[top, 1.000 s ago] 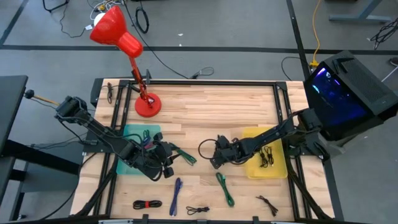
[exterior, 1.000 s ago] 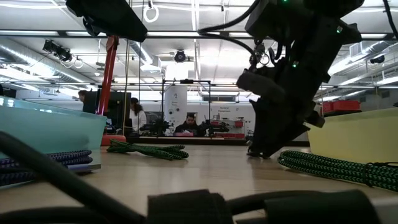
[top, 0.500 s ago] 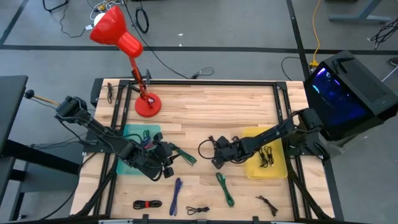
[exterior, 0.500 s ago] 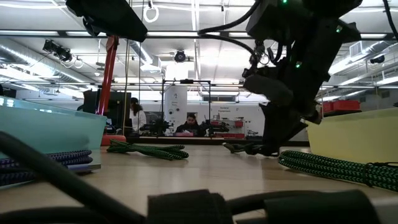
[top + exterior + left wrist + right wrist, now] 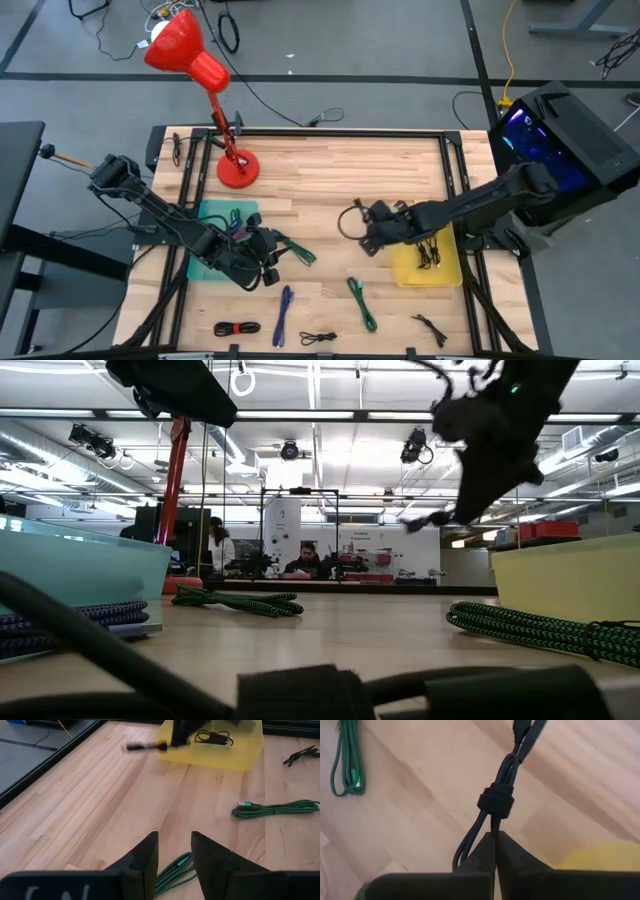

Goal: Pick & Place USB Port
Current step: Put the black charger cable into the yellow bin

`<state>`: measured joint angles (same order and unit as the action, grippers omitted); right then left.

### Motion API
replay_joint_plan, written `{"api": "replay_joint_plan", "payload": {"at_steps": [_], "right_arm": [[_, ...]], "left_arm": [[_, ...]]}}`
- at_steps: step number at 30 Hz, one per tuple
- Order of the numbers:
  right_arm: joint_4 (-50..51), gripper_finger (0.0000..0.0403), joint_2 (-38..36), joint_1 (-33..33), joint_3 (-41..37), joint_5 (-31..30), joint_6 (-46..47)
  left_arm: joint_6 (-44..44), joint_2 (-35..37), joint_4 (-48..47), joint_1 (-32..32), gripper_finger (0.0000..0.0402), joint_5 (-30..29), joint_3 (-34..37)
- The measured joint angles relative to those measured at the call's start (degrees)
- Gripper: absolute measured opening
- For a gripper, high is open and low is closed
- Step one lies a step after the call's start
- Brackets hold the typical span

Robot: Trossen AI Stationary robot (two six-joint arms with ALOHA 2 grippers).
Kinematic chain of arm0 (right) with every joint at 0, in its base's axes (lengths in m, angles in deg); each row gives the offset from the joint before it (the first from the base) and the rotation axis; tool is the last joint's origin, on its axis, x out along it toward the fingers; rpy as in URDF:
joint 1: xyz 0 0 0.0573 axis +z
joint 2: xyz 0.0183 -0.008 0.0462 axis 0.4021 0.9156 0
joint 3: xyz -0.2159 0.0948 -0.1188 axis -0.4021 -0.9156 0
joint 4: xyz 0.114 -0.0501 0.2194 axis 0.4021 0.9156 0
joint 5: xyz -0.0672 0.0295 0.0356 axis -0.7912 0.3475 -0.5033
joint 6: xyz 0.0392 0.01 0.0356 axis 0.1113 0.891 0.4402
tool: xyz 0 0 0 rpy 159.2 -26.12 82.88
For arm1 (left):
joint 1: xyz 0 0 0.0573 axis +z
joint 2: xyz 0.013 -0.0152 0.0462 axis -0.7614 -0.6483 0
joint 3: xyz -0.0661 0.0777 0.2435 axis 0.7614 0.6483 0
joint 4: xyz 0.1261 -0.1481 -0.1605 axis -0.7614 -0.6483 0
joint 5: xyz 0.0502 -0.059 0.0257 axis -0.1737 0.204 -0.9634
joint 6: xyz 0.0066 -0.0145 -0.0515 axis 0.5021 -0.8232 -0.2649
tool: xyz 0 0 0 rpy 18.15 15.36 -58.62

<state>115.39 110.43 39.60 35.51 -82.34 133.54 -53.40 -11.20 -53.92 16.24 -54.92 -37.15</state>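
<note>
The right gripper is clamped on a black cable, lifted beside the yellow bin. It should carry the dangling loop clear over the rim before letting go. The left gripper waits part-open, holding nothing, near the teal bin.

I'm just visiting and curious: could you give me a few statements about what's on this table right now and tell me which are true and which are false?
1. The right gripper is shut on a black cable. True.
2. The yellow bin is empty. False: a dark cable lies in it.
3. A red lamp stands at the table's far left. True.
4. The left gripper holds a green cable. False: its fingers are apart, with nothing between them.
</note>
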Motion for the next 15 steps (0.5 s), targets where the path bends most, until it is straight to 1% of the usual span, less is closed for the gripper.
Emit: {"api": "replay_joint_plan", "payload": {"at_steps": [4, 9, 12, 15], "right_arm": [[9.56, 0.0000, -6.61, 2.37, 0.00, -0.50, 5.02], [23.25, 0.0000, -12.06, 7.27, 0.02, 0.06, 15.85], [31.13, 0.0000, -13.51, 11.41, 0.02, 2.58, 23.77], [35.67, 0.0000, -13.55, 15.71, 0.02, 6.65, 30.14]], "left_arm": [[0.00, 0.00, -0.08, 0.00, 0.0122, 0.00, 0.00], [-0.02, 0.00, -0.12, 0.00, 0.0122, 0.02, 0.00], [-0.06, 0.00, -0.12, 0.00, 0.0122, 0.06, 0.00], [-0.13, 0.00, -0.12, -0.01, 0.0122, 0.48, 0.00]]}}
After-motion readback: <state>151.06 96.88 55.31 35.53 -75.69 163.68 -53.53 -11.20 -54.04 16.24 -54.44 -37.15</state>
